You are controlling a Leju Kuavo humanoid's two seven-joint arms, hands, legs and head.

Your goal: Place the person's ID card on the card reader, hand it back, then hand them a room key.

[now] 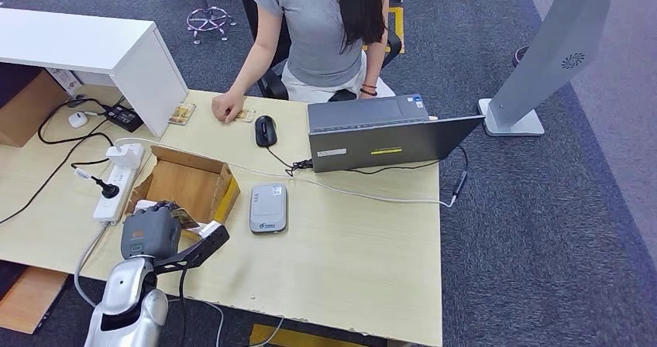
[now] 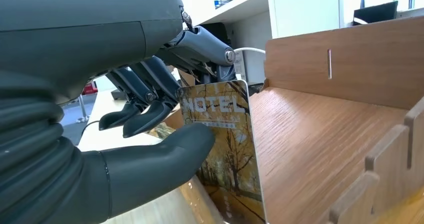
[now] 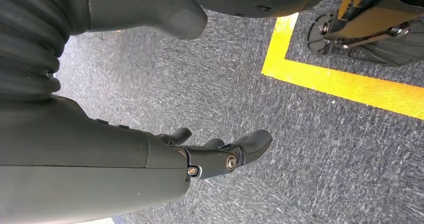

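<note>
Left hand [image 1: 151, 233] at the near edge of the wooden box [image 1: 186, 183], fingers closed on a room key [image 2: 225, 149]. Key pinched between the thumb [image 2: 165, 154] and the darker fingers [image 2: 150, 96], upright, printed "HOTEL" over a picture of autumn trees, lower edge down at the box's near rim. Box floor of plain wood, with slotted dividers along one side.

Right hand [image 3: 210, 156] hanging low over grey carpet beside a yellow floor line [image 3: 345, 81]; fingers apart and nearly straight, nothing held.

Card reader [image 1: 268, 207] flat on the table [image 1: 356, 262], just right of the box. Power strip [image 1: 116, 184] left of the box, plugs inserted. Laptop [image 1: 380, 134] beyond and right of the box, open, lid toward the robot. Mouse [image 1: 266, 130] beyond the box, left of the laptop.

Person seated across the table beyond the box, one hand [image 1: 228, 105] resting on the tabletop. Small card [image 1: 245, 115] touching that hand. Second card [image 1: 182, 113] flat on the table left of the hand, by the white cabinet [image 1: 147, 60].
</note>
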